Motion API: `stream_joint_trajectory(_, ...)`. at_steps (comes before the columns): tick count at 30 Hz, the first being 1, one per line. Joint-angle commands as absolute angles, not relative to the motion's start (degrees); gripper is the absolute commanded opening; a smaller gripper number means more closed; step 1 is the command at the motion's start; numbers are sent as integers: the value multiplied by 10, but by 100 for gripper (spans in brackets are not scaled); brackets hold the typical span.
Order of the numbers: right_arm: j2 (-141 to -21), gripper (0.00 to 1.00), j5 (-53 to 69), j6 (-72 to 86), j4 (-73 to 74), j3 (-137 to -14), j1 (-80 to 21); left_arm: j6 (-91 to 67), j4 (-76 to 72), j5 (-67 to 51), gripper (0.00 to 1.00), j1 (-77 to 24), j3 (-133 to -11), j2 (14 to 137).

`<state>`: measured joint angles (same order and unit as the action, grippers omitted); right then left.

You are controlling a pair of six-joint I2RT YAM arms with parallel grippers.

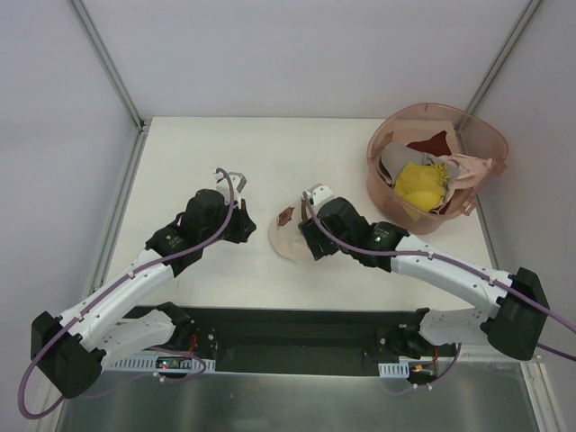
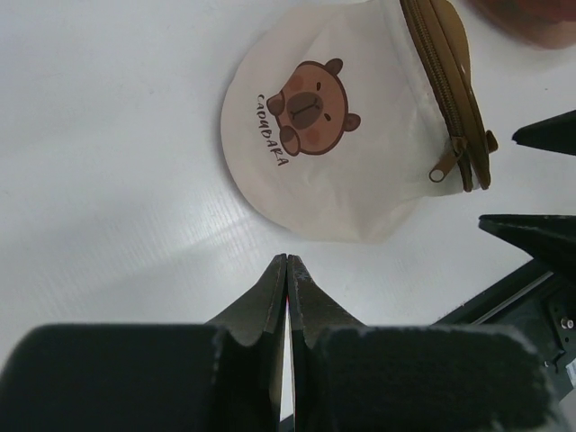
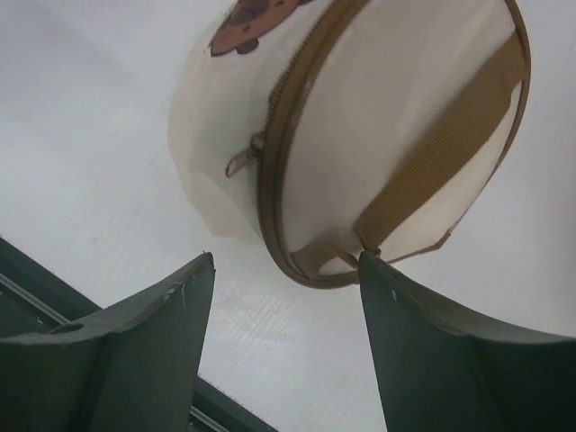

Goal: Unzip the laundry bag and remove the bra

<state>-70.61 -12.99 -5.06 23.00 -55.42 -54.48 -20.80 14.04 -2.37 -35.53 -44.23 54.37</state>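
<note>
The laundry bag lies on the white table, a cream pouch with a brown capybara picture. Its brown zipper looks closed, and the metal pull hangs at the side. My right gripper is open just short of the bag's rim, its right fingertip touching the end of the brown strap. From above, the right gripper sits over the bag. My left gripper is shut on nothing, a short way left of the bag. The bra is hidden.
A pink translucent basket stands at the back right, holding a yellow garment, a dark red cloth and pale cloth draped over its rim. Frame posts rise at the table's back corners.
</note>
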Motion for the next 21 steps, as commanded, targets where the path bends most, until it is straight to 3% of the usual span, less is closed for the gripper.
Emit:
stream_joint_trajectory(1,-728,64,-168,-57,134,-551,-557,-222,125,-45,0,-352,-462,542)
stream_joint_trajectory(3,-736,60,-169,-58,114,-547,-560,-222,125,-47,0,-352,-463,541)
stream_joint_trajectory(6,-760,46,-196,-64,99,-541,-560,-221,127,-64,0,-352,-466,540)
stream_joint_trajectory(7,-766,34,-199,-67,96,-541,-560,-220,127,-69,0,-352,-468,541)
stream_joint_trajectory(9,-768,18,-195,-73,91,-544,-560,-213,127,-97,0,-352,-469,550)
stream_joint_trajectory(10,-768,3,-193,-80,94,-546,-561,-209,127,-114,0,-352,-473,555)
stream_joint_trajectory(15,-730,1,-152,-99,114,-557,-558,-189,126,-232,0,-356,-490,595)
stream_joint_trajectory(21,-689,1,-78,-94,150,-559,-550,-204,111,-271,15,-383,-528,648)
